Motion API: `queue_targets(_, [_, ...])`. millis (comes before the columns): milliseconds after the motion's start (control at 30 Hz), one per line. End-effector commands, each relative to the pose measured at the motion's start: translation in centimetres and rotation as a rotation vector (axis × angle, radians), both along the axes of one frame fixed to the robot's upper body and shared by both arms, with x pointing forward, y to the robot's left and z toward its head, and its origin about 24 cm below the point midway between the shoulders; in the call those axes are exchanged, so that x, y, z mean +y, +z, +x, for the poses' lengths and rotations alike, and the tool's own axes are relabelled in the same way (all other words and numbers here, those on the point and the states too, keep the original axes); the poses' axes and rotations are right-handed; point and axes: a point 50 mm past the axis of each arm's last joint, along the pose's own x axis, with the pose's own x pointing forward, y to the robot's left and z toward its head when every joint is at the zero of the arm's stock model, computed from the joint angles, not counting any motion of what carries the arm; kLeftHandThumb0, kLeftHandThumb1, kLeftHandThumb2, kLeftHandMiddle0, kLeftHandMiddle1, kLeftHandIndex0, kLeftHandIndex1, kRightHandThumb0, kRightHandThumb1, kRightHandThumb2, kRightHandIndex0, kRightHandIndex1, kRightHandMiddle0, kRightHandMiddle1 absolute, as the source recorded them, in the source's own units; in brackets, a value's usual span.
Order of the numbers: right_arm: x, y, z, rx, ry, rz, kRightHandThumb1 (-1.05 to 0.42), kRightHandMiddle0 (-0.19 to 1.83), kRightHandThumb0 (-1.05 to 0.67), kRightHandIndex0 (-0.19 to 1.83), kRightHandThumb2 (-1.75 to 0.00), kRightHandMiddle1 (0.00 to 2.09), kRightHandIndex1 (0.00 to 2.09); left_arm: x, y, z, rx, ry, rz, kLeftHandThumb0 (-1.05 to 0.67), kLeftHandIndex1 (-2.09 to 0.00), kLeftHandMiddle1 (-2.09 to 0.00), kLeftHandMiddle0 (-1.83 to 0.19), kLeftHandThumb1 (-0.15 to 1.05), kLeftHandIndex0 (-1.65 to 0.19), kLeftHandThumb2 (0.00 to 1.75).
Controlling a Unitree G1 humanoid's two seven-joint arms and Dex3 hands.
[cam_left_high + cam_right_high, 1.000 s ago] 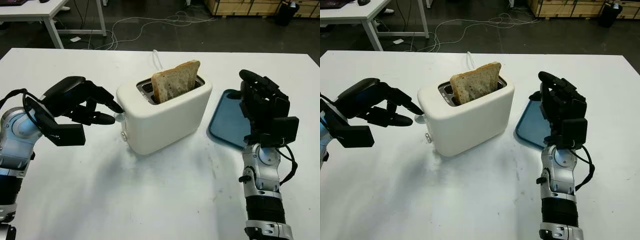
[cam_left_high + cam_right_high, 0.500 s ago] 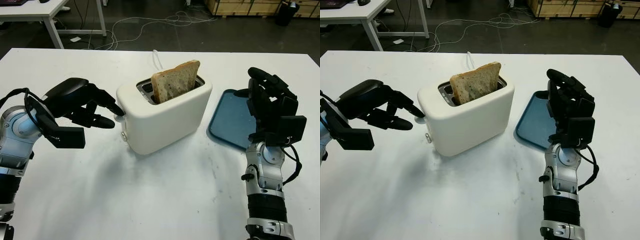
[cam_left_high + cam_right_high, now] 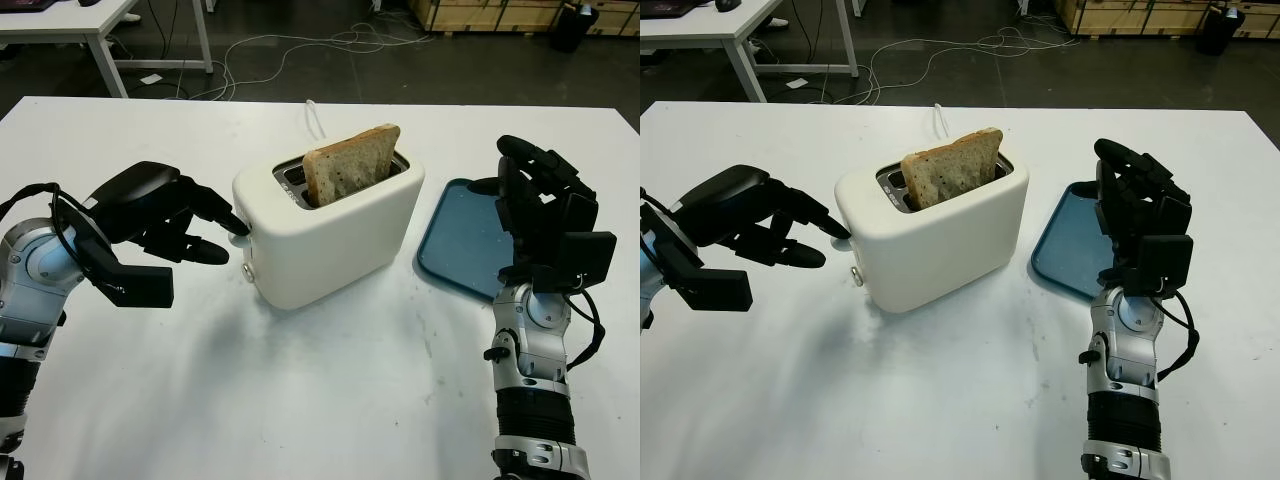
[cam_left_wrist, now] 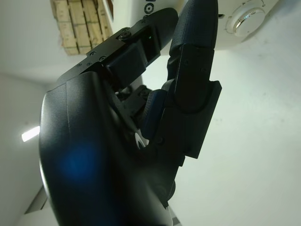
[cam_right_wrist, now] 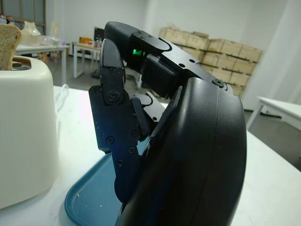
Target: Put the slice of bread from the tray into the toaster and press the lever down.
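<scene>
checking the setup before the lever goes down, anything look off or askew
Mostly fine. The slice of bread sits in the toaster slot but leans and sticks well above the rim, as it has not been lowered. The tray holds only a few crumbs. The left hand has a fingertip at the toaster's lever end; the right hand is mostly closed above the tray.

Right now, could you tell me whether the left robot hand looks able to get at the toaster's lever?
Probably yes: the left robot hand is already at the toaster's lever end, one fingertip at the lever, nothing between.
</scene>
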Motion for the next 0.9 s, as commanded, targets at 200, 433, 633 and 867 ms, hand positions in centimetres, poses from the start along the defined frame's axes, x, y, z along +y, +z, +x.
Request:
queue_targets(200, [-0.4, 0.6, -0.1, -0.037, -0.016, -0.006, -0.92, 1.16, -0.42, 0.96, -0.18, 0.21, 1.04, 0.0, -1.7, -0.4, 0.067, 0.016, 0.001, -0.8, -0.09, -1.43, -1.04, 0.92, -1.12, 0.14])
queue_targets(433, [-0.8, 0.6, -0.3, -0.057, -0.025, 0.01, -0.92, 1.17, -0.44, 0.98, -0.16, 0.2, 1.07, -0.6, -4.5, -0.9, 0.151, 0.049, -0.063, -0.77, -0.08, -1.41, -1.07, 0.91, -1.12, 0.08])
queue_targets(633, [-0.9, 0.8, -0.5, -0.073, -0.03, -0.003, -0.92, 1.18, -0.46, 0.97, -0.16, 0.2, 1.07, -1.6, -7.8, -1.2, 0.215, 0.113, -0.148, -0.76, -0.06, -1.38, -1.1, 0.92, -1.13, 0.04])
queue_targets(867, [-1.4, 1.2, -1.1, -0.106, -0.035, -0.026, -0.92, 1.21, -0.46, 1.0, -0.15, 0.2, 1.05, -2.8, -10.4, -1.2, 0.272, 0.2, -0.219, -0.75, -0.04, -1.45, -1.07, 0.92, -1.12, 0.08])
